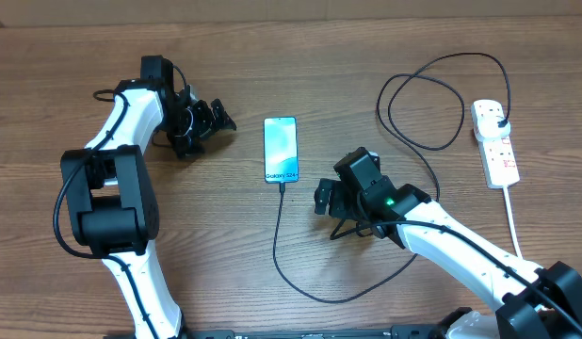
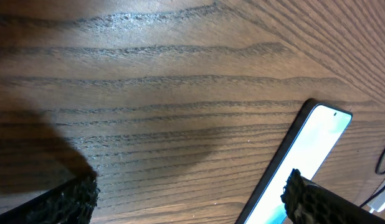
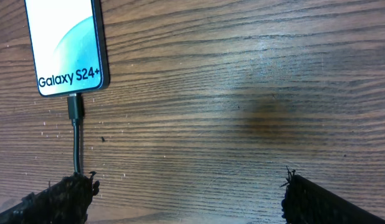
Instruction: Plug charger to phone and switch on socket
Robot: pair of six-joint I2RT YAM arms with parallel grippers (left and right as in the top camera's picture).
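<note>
Since the charger [image 3: 75, 107] is seated in the bottom port of the phone [image 3: 65, 43], my right gripper [image 3: 187, 186] hovers beside it on the surface, jaws apart and empty, free for the socket [image 1: 495, 141] switch far right.

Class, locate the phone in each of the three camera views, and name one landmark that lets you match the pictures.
Overhead: phone lies mid-table, screen lit.
Left wrist: lower right, slanted, near end cut off.
Right wrist: top left corner, showing the "Galaxy S24+" end.
Landmark: the charger connector at the phone's text end, seen overhead and from the right wrist, but not from the left wrist.
</note>
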